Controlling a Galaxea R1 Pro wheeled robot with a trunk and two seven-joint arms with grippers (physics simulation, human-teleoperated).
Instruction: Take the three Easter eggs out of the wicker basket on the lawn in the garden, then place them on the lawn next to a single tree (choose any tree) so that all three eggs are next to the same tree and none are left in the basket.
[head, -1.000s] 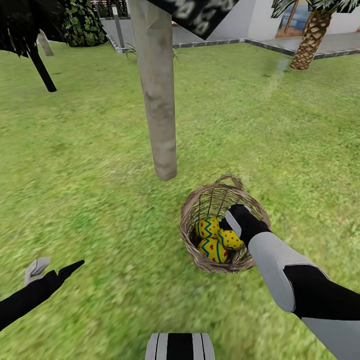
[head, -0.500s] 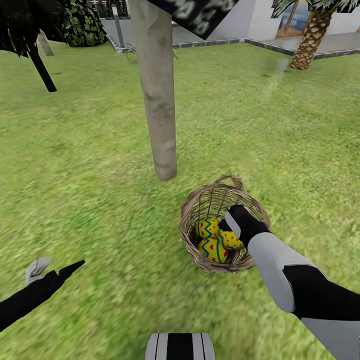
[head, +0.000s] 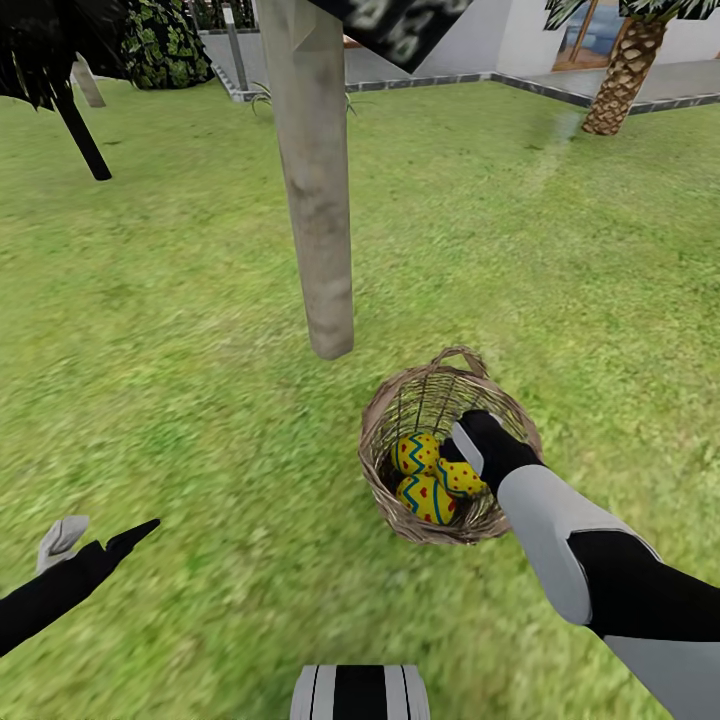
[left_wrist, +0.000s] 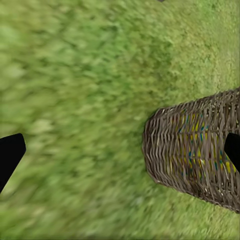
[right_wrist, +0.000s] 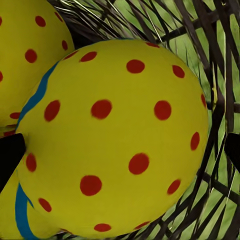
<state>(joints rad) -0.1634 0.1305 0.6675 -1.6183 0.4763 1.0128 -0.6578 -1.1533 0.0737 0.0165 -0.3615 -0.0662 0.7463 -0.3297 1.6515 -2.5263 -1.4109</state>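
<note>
Eggs: head view showed all three in the basket on the lawn, just beside the tree. Right gripper sat among them, unchanged since a second ago; none lifted yet. Left gripper had moved slightly left.
Left wrist view: fingers spread open, basket wall ahead.
Right wrist view: dotted egg sat between parted fingertips; whether they gripped it, I could not tell.

We found the wicker basket on the lawn, just in front and to the right of the tree, with three Easter eggs inside; the right gripper reached in among them.
</note>
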